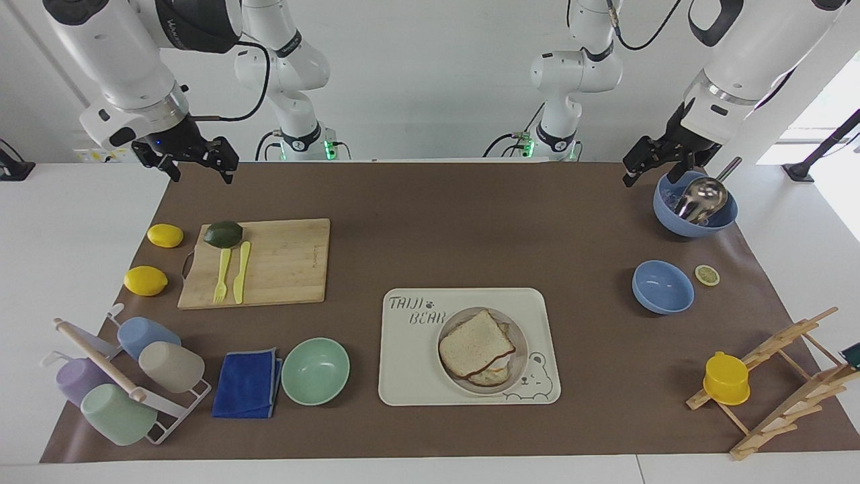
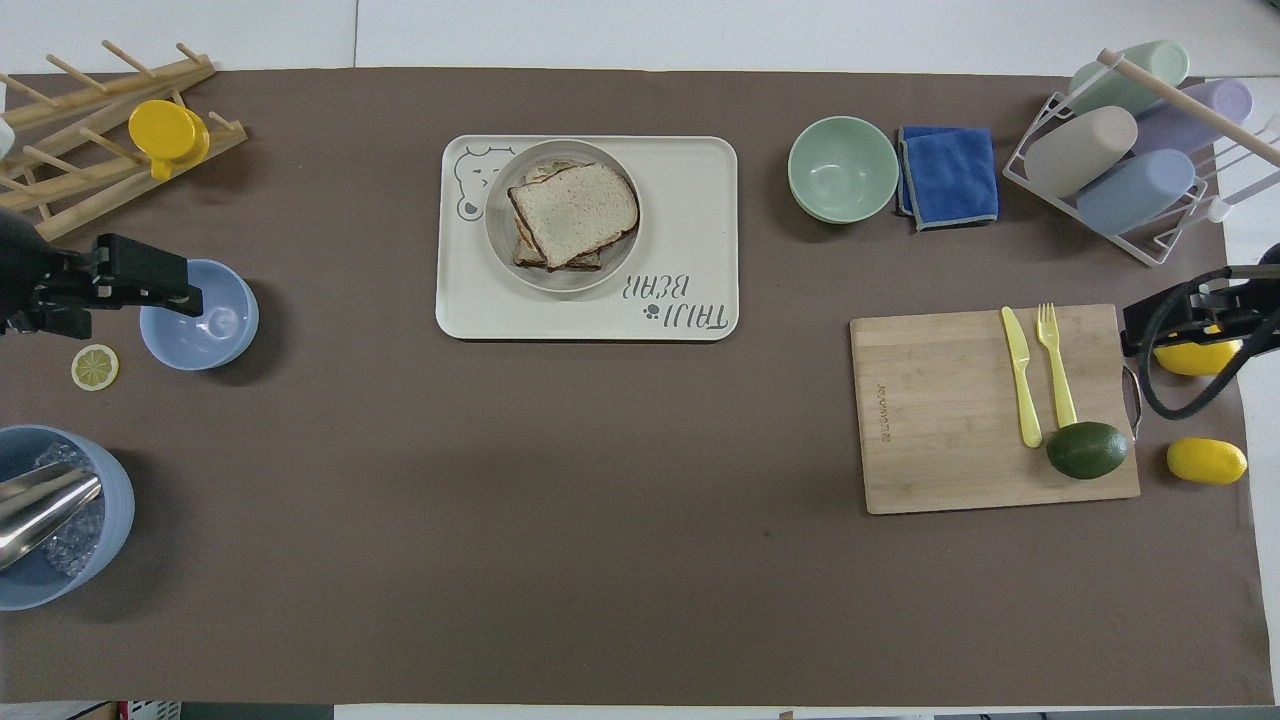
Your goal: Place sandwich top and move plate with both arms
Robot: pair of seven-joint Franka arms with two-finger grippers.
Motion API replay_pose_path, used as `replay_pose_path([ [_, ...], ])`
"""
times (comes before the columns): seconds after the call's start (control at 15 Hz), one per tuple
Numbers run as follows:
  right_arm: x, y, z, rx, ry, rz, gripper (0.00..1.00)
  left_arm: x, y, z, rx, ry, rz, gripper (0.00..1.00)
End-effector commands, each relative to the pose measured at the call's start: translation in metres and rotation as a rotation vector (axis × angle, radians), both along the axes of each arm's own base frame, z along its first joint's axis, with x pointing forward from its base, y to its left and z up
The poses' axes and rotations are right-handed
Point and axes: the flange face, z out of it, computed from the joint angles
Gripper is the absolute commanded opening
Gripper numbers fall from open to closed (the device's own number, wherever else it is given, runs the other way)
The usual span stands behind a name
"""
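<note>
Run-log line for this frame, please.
top slice: on sandwich, in plate | left hand: raised, empty | right hand: raised, empty | plate move: not begun

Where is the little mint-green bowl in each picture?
Facing view: the round mint-green bowl sits low in the picture, beside the folded blue cloth.
Overhead view: the same bowl sits high in the picture, again beside the cloth.
Shared landmark: the cream bear-printed tray.
</note>
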Motion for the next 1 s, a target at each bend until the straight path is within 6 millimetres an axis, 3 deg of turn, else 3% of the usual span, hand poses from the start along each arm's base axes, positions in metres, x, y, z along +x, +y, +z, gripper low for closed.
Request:
replay_pose_path([
  [0.0,-0.009,0.027,0.008,0.020,0.004,0.053,1.00,-0.032,0.005,-0.030,0.021,0.060,-0.035,1.00],
  [0.27,-0.008,0.026,0.008,0.022,0.002,0.058,1.00,-0.020,0.004,-0.043,0.028,0.085,-0.091,1.00],
  [0.47,-0.008,0.021,0.008,0.024,0.002,0.050,1.00,-0.015,-0.004,-0.028,0.118,0.080,-0.131,1.00],
  [0.93,-0.009,0.014,0.009,0.029,0.001,0.036,1.00,-0.009,0.004,-0.026,0.111,0.037,-0.114,1.00],
])
